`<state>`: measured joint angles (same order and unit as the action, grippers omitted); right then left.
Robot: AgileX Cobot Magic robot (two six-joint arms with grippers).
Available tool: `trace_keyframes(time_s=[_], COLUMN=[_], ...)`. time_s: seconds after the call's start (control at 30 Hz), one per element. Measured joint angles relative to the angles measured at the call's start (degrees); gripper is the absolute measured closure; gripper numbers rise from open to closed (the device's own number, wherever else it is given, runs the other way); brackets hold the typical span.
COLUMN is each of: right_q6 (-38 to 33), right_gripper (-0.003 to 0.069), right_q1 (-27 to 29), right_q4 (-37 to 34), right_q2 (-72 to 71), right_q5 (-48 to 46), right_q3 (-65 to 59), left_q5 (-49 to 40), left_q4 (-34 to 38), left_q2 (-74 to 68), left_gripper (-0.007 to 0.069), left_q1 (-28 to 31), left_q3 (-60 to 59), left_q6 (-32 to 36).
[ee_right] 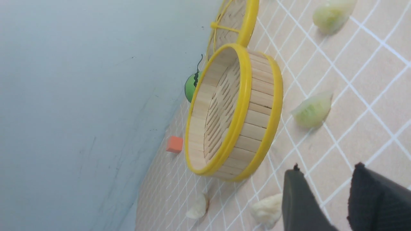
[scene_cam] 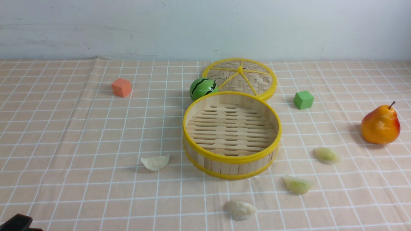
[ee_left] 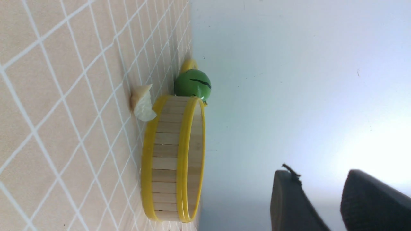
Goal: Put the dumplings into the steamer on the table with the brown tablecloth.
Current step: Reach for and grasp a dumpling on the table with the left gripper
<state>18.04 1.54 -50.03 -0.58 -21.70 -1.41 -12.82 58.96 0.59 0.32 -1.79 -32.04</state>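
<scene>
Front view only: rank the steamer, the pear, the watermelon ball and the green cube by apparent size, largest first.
1. steamer, by far
2. pear
3. watermelon ball; it sits farther back and the steamer's rim hides its base, so its gap to the pear is unsure
4. green cube

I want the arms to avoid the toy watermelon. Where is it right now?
In the front view the watermelon sits just left of centre, behind the far-left rim of the steamer and beside the left edge of the woven lid.
</scene>
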Motion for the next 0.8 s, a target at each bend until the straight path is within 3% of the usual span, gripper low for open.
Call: trace_keyframes(time_s=[0.13, 0.27, 0.33, 0.4, 0.53, 0.7, 0.8], right_q6=[-7.92, -17.25, -20.51, -28.34, -33.03, -35.99, -36.96], right_gripper=[0.0420, 0.0430, 0.0449, 0.0559, 0.0669, 0.0679, 0.0679], right_q1=[0.00, 0.00, 0.00, 0.00, 0.00, -0.05, -3.75], right_q4=[0.57, 0.50, 0.74, 3.98, 9.76, 17.72, 21.63], right_q2=[0.00, 0.05, 0.78, 7.58, 20.36, 38.70, 49.42], right_q5=[0.07, -0.93, -1.24, -2.10, -6.33, -21.45, -32.33], right_q3=[0.00, 2.93, 5.39, 12.82, 21.78, 35.72, 44.70], left_q5=[-0.49, -4.25, -5.76, -11.57, -20.84, -36.00, -45.87], left_q4=[0.19, -3.06, -5.22, -12.36, -21.95, -35.66, -44.80], left_q2=[0.00, 0.00, -0.47, -7.28, -18.87, -33.26, -43.15], left_gripper=[0.0386, 0.0401, 0.0420, 0.0528, 0.0638, 0.0638, 0.0638], left_q1=[0.00, 0.00, 0.00, 0.00, 0.00, 0.00, -1.44], left_q3=[0.53, 7.65, 10.75, 19.08, 28.89, 42.67, 51.29], left_q6=[2.64, 13.42, 15.69, 18.69, 20.04, 23.96, 26.49])
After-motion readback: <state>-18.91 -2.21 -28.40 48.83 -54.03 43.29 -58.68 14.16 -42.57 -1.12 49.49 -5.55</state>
